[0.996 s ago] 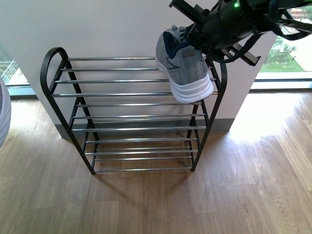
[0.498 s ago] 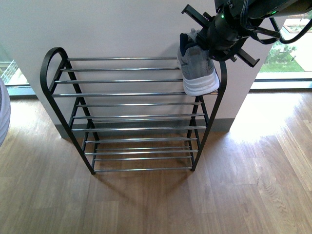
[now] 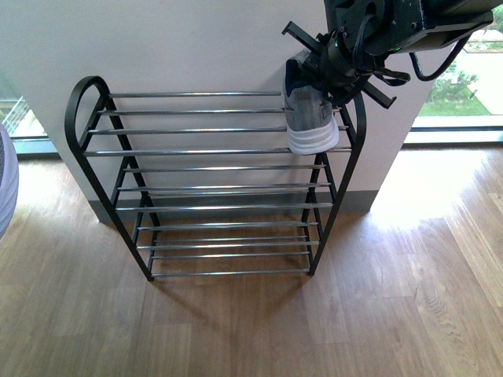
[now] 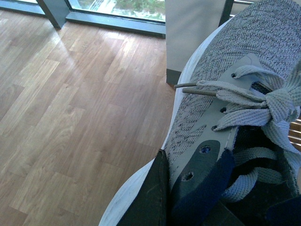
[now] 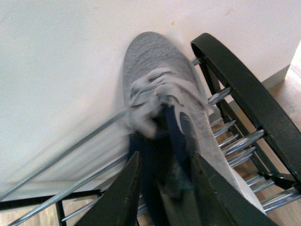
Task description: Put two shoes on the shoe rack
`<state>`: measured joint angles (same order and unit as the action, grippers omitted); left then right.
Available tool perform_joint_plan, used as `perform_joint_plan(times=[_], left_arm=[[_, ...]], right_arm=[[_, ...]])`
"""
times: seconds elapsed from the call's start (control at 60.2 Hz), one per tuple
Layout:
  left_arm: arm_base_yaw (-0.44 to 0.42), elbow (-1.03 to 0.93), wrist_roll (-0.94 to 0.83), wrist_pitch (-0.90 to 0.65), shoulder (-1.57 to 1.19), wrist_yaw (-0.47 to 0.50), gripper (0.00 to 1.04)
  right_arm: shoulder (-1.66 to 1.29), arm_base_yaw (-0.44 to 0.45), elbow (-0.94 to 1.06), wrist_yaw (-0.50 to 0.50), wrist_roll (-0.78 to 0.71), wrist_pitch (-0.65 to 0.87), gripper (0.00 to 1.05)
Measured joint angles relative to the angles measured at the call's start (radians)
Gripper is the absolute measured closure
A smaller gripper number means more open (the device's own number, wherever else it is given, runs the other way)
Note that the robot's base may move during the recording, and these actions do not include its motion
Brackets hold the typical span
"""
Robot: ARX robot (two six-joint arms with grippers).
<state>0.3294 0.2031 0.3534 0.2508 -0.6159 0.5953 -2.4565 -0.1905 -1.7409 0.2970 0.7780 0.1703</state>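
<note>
One grey sneaker (image 3: 308,118) lies on the top tier of the shoe rack (image 3: 196,151) at its right end, with its white heel toward me. My right gripper (image 3: 334,67) hovers over its navy collar. In the right wrist view the open gripper (image 5: 162,188) has a dark finger (image 5: 120,197) on each side of the collar of that blurred sneaker (image 5: 160,94), beside the rack's black side arch (image 5: 235,84). My left gripper (image 4: 188,193) is shut on the side wall of a second grey sneaker (image 4: 225,84), held above the floor. Its sole shows at the front view's left edge (image 3: 5,184).
The rack stands against a white wall (image 3: 196,47) on a wooden floor (image 3: 236,330). Its lower tiers (image 3: 228,228) hold nothing. A bright window (image 3: 464,86) is to the right of the rack, and a window frame with glass (image 4: 117,14) lies beyond the left arm.
The right arm carried the tilted sneaker further right and back and set it down on the top tier's right end. The left-held sneaker barely moved.
</note>
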Motion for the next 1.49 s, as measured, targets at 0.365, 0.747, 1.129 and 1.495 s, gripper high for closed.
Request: perform_joint_plan(times=[0.365, 0.747, 1.129, 1.495], left_arm=[[0.0, 0.0, 0.0, 0.0, 0.0, 0.0, 1.03], [0.0, 0.0, 0.0, 0.0, 0.0, 0.0, 1.03], [0.0, 0.0, 0.0, 0.0, 0.0, 0.0, 1.03], [0.0, 0.0, 0.0, 0.0, 0.0, -0.001, 1.03]], right_arm=[[0.332, -0.013, 0.389, -0.197, -0.13, 0.227, 0.09], [1.033, 0.079, 1.07, -0.439, -0.331, 0.284, 0.09], [1.276, 0.166, 1.373, -0.333, -0.594, 0.553, 0.22], [1.464, 0.19, 1.575, -0.297, -0.759, 0.646, 0.84]])
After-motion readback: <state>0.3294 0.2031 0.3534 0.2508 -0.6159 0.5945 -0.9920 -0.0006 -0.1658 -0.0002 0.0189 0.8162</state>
